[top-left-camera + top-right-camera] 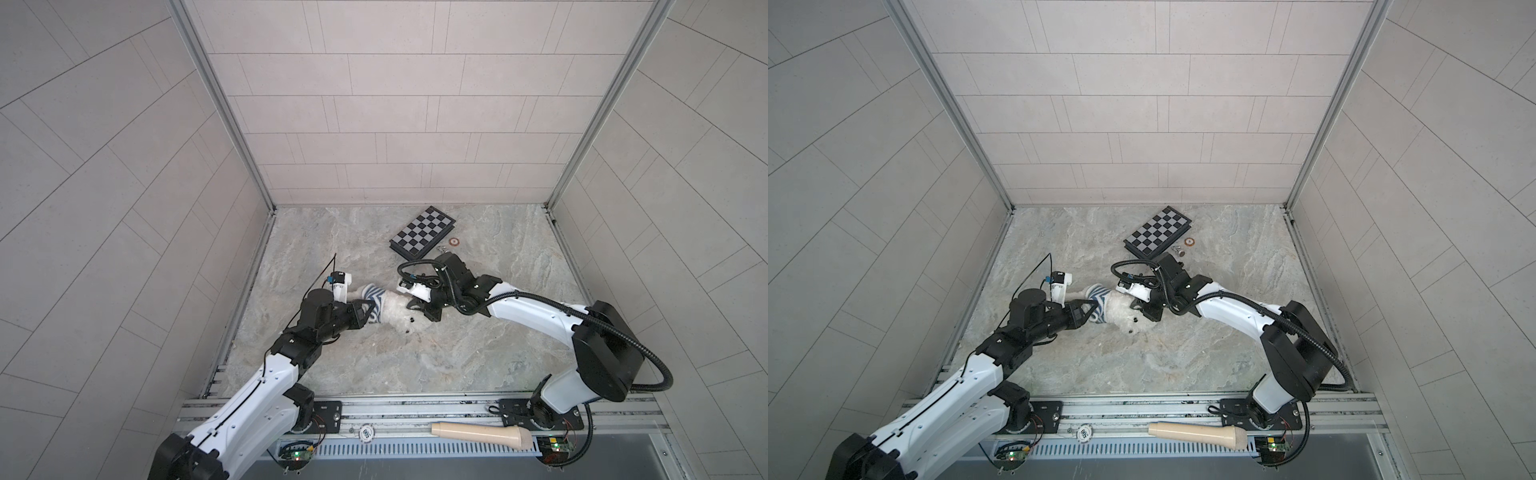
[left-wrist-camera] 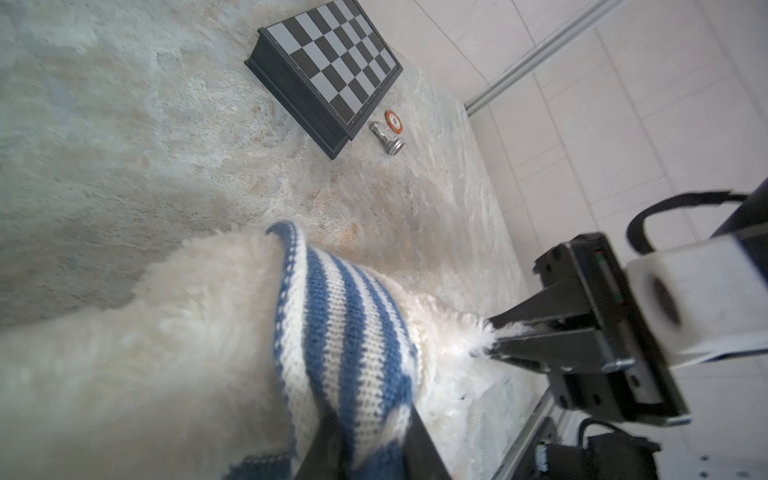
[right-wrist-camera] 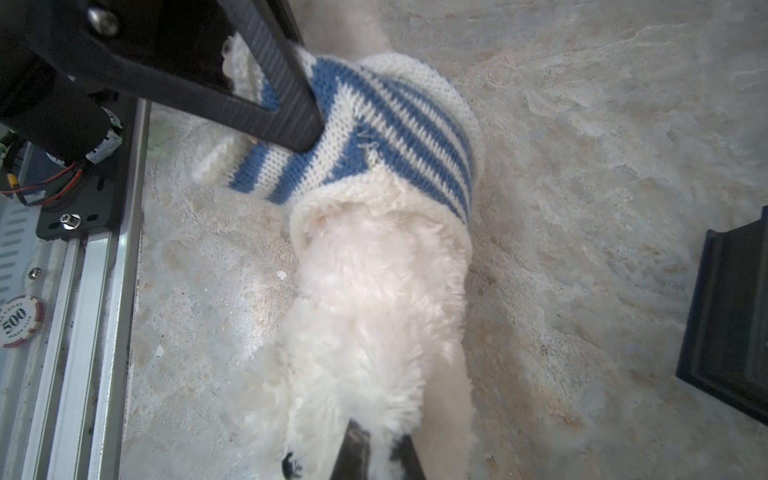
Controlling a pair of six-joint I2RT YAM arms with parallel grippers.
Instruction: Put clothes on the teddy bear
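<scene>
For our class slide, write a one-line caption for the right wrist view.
Striped sweater sits around the teddy bear's torso; right gripper pinches its head fur.

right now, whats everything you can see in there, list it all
teddy bear: 1, white, lying mid table between the grippers
striped sweater: 1, blue and white, around the bear's body
chessboard: 1, black and grey, back of table
chess piece: 1, silver, lying beside the chessboard
poker chips: 2, orange by the chessboard, red and white on the front rail
handle-shaped piece: 1, beige, on the front rail
table: 1, marbled grey
left gripper: 1, black, jaws apart around the sweater
right gripper: 1, black, shut on the bear's fur
</scene>
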